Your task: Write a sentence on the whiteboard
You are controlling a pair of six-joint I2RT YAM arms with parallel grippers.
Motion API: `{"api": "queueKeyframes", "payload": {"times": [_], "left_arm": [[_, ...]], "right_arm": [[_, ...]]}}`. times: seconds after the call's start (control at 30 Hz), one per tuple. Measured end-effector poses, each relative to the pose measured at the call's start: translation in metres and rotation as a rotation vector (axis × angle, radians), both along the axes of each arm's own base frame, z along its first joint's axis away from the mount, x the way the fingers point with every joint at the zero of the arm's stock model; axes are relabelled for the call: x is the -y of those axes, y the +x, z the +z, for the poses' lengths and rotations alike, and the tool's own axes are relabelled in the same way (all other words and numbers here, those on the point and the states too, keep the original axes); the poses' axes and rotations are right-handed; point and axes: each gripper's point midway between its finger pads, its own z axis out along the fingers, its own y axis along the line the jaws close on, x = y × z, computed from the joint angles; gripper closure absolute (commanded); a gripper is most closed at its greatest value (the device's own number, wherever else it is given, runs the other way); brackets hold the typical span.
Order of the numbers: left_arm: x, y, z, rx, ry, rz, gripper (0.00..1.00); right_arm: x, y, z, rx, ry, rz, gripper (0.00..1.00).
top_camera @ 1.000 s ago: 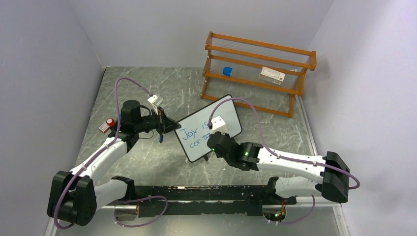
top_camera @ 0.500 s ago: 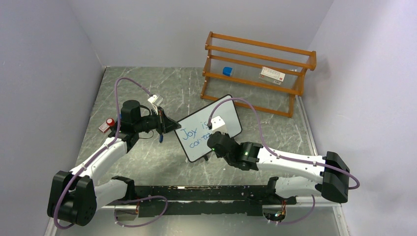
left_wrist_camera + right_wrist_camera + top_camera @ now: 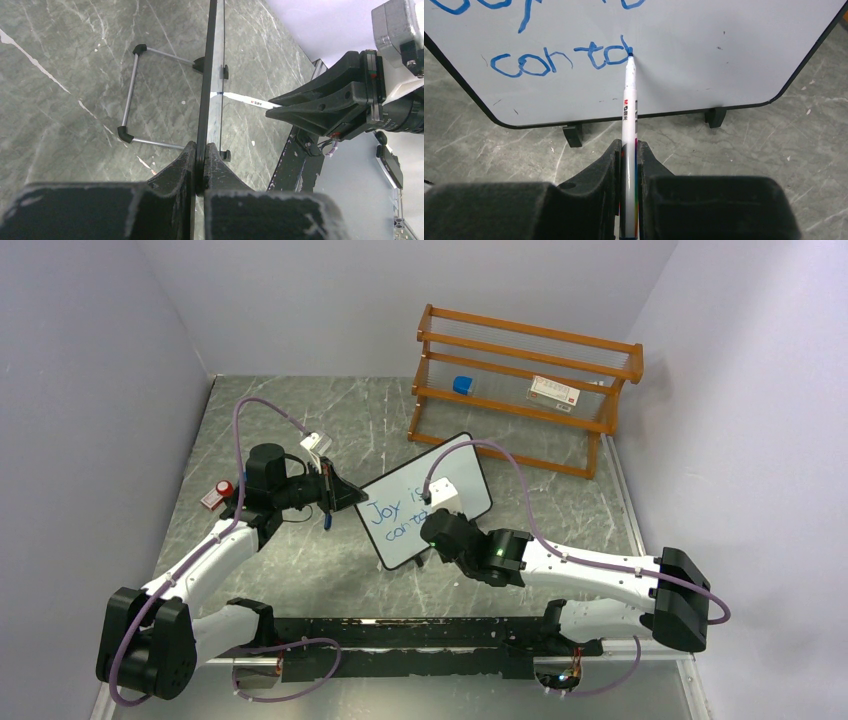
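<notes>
The whiteboard (image 3: 470, 478) stands upright on its little black feet in the middle of the table. My left gripper (image 3: 352, 497) is shut on its left edge; the left wrist view shows the board edge-on (image 3: 208, 75) pinched between the jaws (image 3: 200, 152). My right gripper (image 3: 629, 150) is shut on a white marker (image 3: 629, 105) whose blue tip touches the board (image 3: 724, 45). The sentence (image 3: 395, 512) reads "Joy is" on the top line in blue. Below it the second line (image 3: 559, 59) reads "conta", ending at the marker tip.
An orange wooden rack (image 3: 525, 390) stands at the back right, holding a blue object (image 3: 462, 385) and a white and red box (image 3: 554, 390). A red-capped item (image 3: 218, 492) lies left of my left arm. A black rail (image 3: 420, 632) runs along the near edge.
</notes>
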Motion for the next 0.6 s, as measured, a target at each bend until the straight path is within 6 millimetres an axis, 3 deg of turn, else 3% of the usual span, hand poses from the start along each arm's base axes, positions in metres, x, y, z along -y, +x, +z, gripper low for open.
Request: {"api": "queueKeyframes", "payload": {"times": [0.6], "left_arm": [[-0.0001,-0.0003,-0.0002,-0.001,0.001,0.000,0.95]], "right_arm": [[0.0078,-0.0055,-0.0101,-0.039,-0.039,-0.013,1.00]]}}
